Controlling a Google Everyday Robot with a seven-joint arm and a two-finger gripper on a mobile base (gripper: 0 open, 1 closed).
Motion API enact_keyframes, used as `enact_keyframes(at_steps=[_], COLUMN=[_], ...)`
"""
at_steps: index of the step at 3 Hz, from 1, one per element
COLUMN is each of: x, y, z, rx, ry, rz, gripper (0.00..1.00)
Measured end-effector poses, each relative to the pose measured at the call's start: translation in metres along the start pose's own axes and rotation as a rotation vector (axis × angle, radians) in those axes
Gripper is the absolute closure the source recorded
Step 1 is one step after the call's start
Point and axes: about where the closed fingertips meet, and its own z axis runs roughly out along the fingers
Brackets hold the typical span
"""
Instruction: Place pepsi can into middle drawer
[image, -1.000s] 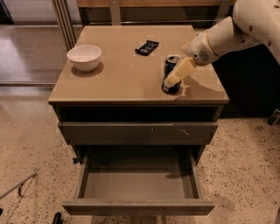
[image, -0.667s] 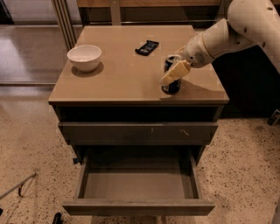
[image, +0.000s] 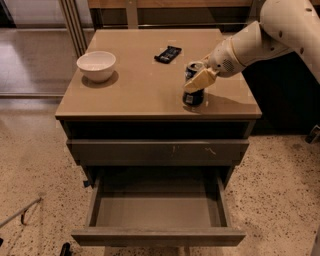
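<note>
The pepsi can (image: 193, 95) is dark blue with a silver top and stands near the front right of the cabinet top (image: 135, 90). My gripper (image: 198, 79) reaches in from the right and is closed around the can's upper half, with one cream finger (image: 201, 79) across its front. The can's base looks to be at or just above the surface. The middle drawer (image: 157, 236) is pulled open below, and its smooth grey inside (image: 157, 210) holds nothing.
A white bowl (image: 96, 65) sits at the top's left and a flat black wrapped bar (image: 168, 53) at the back centre. A closed drawer front with white scuffs (image: 157, 151) lies above the open drawer. The floor around is speckled.
The gripper and the can have shifted slightly left along the cabinet top. The drawer, bowl and bar have not moved.
</note>
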Motion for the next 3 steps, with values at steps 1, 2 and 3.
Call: enact_keyframes(at_steps=[1, 2, 3], x=[0.0, -0.006, -0.016], y=[0.0, 0.013, 0.045], z=[0.0, -0.005, -0.025], rx=[0.0, -0.022, -0.051], ry=[0.0, -0.017, -0.049], rz=[0.0, -0.016, -0.046], gripper=[1.0, 1.0, 1.0])
